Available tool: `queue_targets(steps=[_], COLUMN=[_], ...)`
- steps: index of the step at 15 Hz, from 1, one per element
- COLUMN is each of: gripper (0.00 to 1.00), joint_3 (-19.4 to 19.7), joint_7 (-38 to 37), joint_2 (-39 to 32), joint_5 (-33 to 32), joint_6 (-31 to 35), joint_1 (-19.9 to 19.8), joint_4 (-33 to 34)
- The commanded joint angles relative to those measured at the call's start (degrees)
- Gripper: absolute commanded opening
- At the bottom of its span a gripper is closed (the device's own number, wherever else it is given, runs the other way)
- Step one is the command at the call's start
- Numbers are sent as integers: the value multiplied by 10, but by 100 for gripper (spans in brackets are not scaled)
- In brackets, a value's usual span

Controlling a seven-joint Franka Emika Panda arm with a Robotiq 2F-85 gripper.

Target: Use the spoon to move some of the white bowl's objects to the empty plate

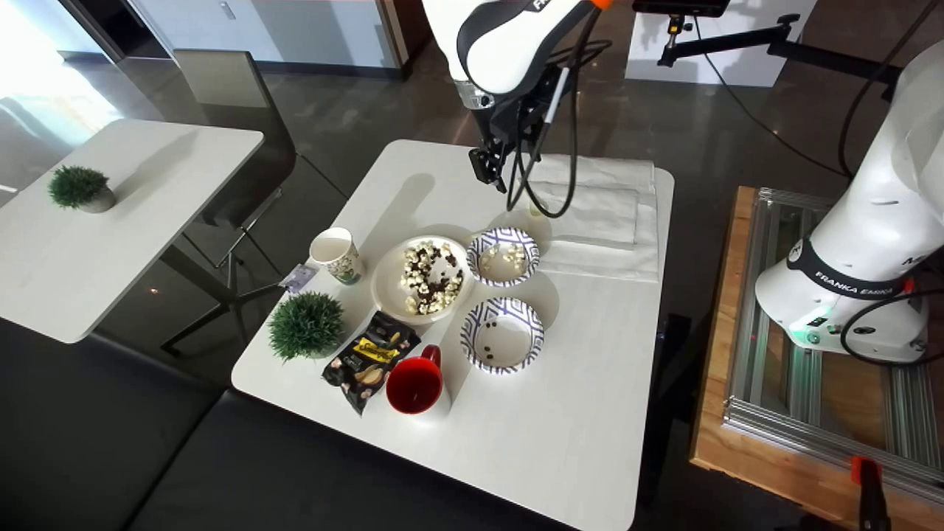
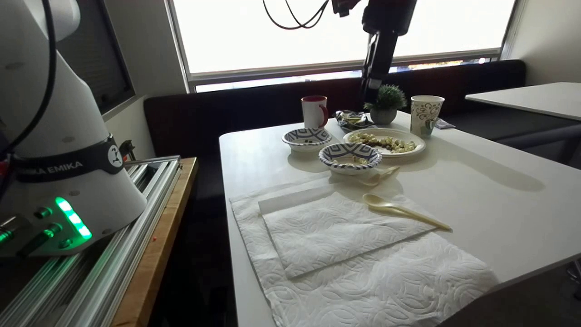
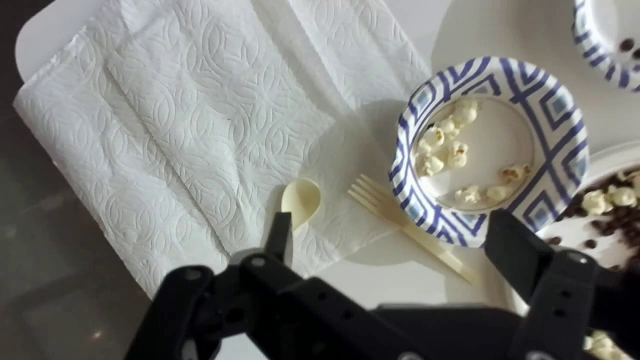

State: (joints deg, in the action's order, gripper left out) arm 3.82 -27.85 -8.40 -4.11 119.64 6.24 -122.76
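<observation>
The pale cream spoon lies on the paper towel in an exterior view (image 2: pixel 408 212). In the wrist view its bowl (image 3: pixel 305 197) shows beside the left fingertip, which hides its handle. The plain white bowl (image 1: pixel 381 286) holds the heap of popcorn and dark brown bits (image 1: pixel 431 284). It also shows in an exterior view (image 2: pixel 416 152) and partly in the wrist view (image 3: pixel 617 154). Two blue-striped bowls stand beside it: one holds some popcorn (image 3: pixel 555 150), the other a few dark bits (image 1: pixel 532 324). No fully empty plate shows. My gripper (image 3: pixel 391 222) is open and empty above the table.
A cream fork (image 3: pixel 425 240) lies against the popcorn-holding striped bowl. Paper towels (image 2: pixel 327 231) cover one table end. A red-and-white mug (image 1: pixel 414 387), a black snack bag (image 1: pixel 372 354), a potted plant (image 1: pixel 306 324) and a paper cup (image 1: pixel 338 254) stand around the white bowl.
</observation>
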Motion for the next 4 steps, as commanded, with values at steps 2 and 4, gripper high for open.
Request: queue_targets(steps=[2, 4], gripper=[100, 100], joint_3=[-40, -53], joint_7=[10, 6], joint_2=[53, 75], joint_5=[-18, -17], joint_6=[-10, -10], joint_1=[-2, -1], joint_4=[-31, -42])
